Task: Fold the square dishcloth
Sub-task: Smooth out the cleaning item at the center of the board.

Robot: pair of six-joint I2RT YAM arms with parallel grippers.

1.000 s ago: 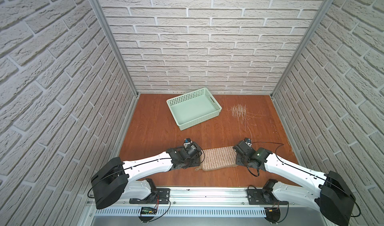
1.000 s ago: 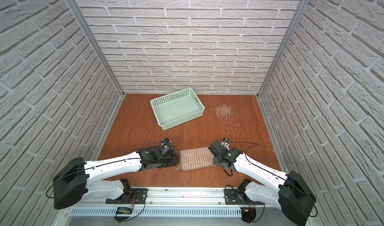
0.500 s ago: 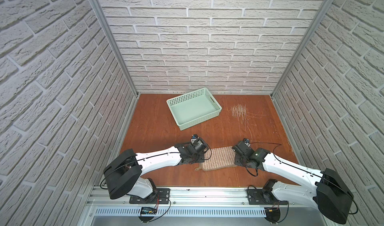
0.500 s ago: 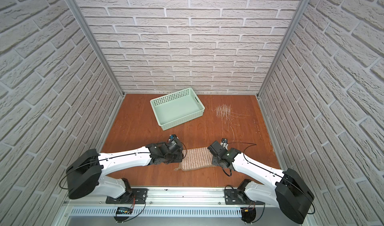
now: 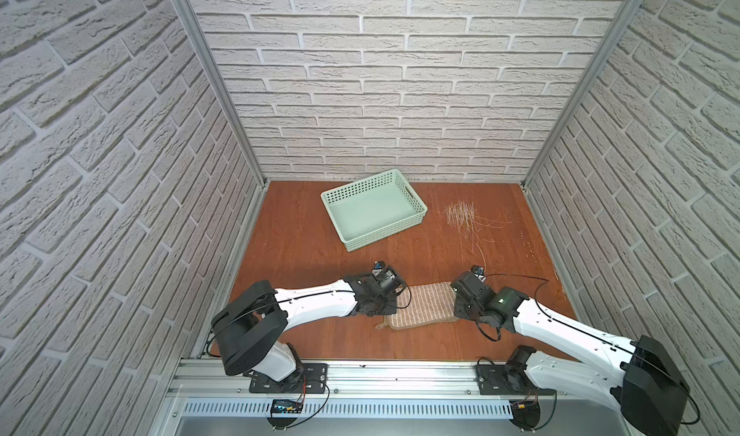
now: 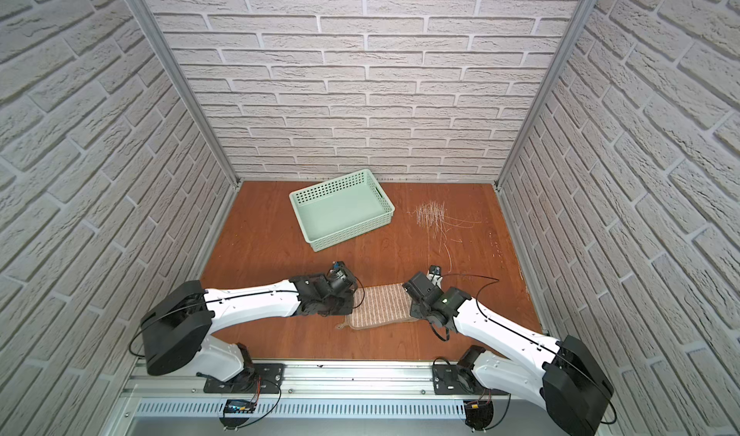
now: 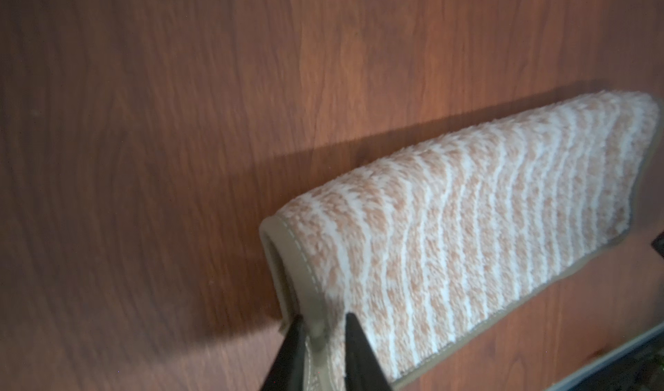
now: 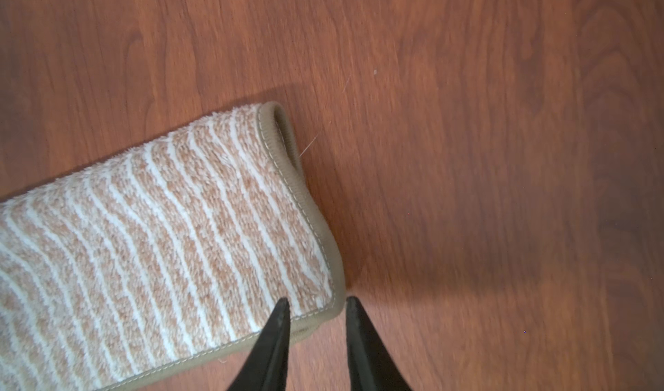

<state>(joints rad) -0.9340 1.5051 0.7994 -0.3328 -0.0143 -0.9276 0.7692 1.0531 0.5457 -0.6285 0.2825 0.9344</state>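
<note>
dishcloth (image 5: pixel 424 304) of striped terry, oblong, on woodgrain tabletop (image 5: pixel 320 245)

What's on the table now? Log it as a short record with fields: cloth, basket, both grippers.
cloth: square dishcloth, folded double, lying on the table between the arms
loop: sticks out at the front corner on the left arm's side
left gripper: closing on the edging at one end
right gripper: part open by the corner at the opposite end
basket: mint green, empty, farther back, apart from the cloth
</note>
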